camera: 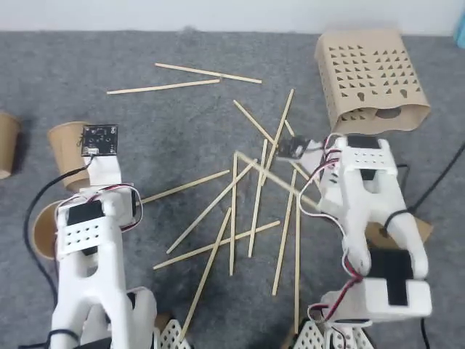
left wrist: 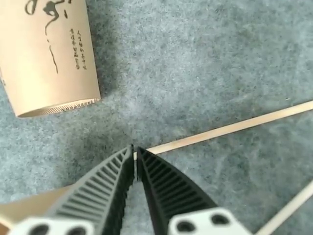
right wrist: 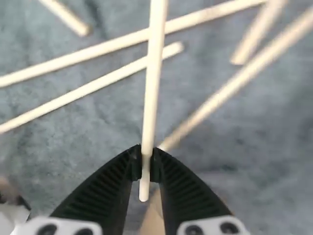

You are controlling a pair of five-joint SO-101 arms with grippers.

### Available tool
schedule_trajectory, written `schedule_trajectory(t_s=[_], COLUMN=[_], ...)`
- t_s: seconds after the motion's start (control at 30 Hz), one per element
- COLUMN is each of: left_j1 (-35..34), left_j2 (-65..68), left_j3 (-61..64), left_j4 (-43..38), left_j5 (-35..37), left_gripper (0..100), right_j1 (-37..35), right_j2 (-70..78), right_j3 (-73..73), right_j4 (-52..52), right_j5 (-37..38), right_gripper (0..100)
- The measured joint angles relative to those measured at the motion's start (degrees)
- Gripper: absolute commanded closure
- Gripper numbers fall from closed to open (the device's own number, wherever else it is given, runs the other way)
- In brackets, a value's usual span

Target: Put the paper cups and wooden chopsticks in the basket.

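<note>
Right gripper (right wrist: 145,159): black ribbed jaws pinched on a pale wooden chopstick (right wrist: 152,73). A short end sticks out behind the grip, and the long part runs forward, crossing above loose sticks on the carpet.
Right arm (camera: 363,189): white jointed arm standing just in front of the basket's open end, its wrist stretched from there to the near edge of the stick pile.
Basket (camera: 370,76): tan perforated basket with rows of triangular cut-outs, lying on its side at the table's far edge, open end facing the arms.
Left gripper (left wrist: 134,152): jaws closed tip to tip with nothing visible between them, low over the carpet. The end of a loose chopstick (left wrist: 225,128) lies right by the tips; whether it touches them cannot be told.
Nearest cup: brown paper cup with dark brush lettering (left wrist: 49,54), on its side near the left gripper, across the stick pile from the basket.
Other cups: a second paper cup (camera: 42,231) lies partly under the white left arm (camera: 91,240). A third paper cup (camera: 7,142) sits at the table's edge, farthest from the basket.
Stick pile (camera: 240,211): many wooden chopsticks crossed over one another between the two arms, starting near the basket's open end.
Stray pair (camera: 163,86): two chopsticks lying apart from the pile, level with the basket along the far side.
Surface: grey carpet (camera: 182,145) under everything.
</note>
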Motion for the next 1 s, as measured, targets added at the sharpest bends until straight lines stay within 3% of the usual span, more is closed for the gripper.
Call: schedule_trajectory(t_s=[0.2, 0.47, 0.57, 0.83, 1.0], left_j1=[0.00, 0.00, 0.00, 0.00, 0.00], left_j2=[0.00, 0.00, 0.00, 0.00, 0.00], left_j3=[0.00, 0.00, 0.00, 0.00, 0.00], left_j4=[0.00, 0.00, 0.00, 0.00, 0.00], left_j5=[0.00, 0.00, 0.00, -0.09, -0.09], left_gripper=[99, 99, 99, 99, 99], right_j1=[-3.52, -5.89, -5.98, -5.89, -5.89], right_j2=[-5.63, -1.67, 5.71, 35.96, 56.00], right_j3=[-2.81, -7.47, -13.54, -43.43, -67.34], right_j4=[-3.78, -24.44, -29.45, -30.59, -29.98], right_j5=[-6.86, -9.49, -9.49, -9.41, -3.69], right_gripper=[99.1, 99.1, 99.1, 99.1, 99.1])
